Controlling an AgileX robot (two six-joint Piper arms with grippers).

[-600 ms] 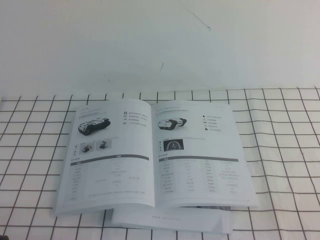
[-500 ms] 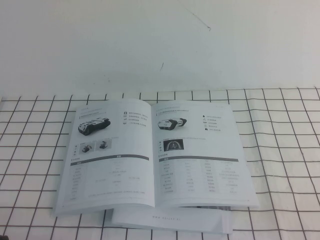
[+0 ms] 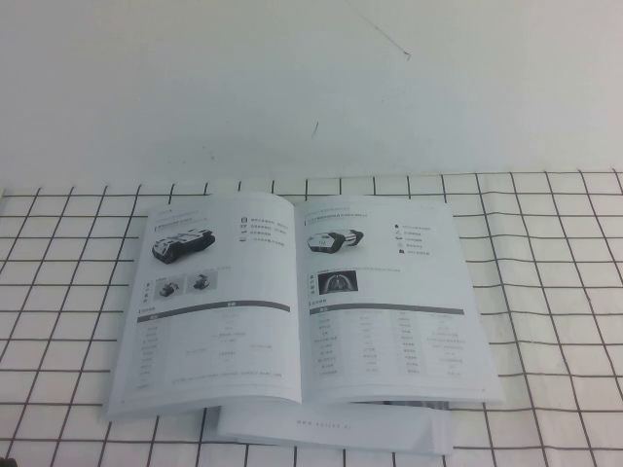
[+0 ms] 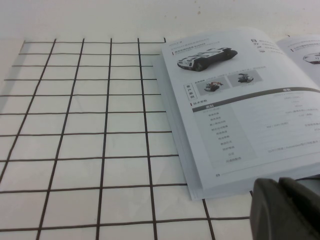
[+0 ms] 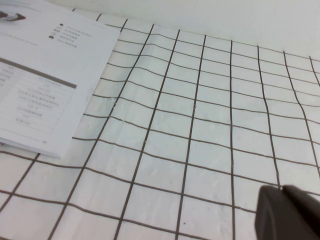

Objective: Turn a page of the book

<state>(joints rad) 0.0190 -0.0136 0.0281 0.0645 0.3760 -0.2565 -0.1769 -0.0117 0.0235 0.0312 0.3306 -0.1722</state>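
Observation:
The book lies open and flat on the grid-lined cloth in the high view. Its right-hand leaf, the page, shows a sleek white-and-black vehicle and a dark inset photo. Neither gripper shows in the high view. In the left wrist view my left gripper is shut and empty, close to the near left corner of the book. In the right wrist view my right gripper is shut and empty over the cloth, well clear of the page.
A plain white booklet lies under the book's near edge. The white cloth with black grid lines covers the near part of the table. A plain white surface lies beyond it.

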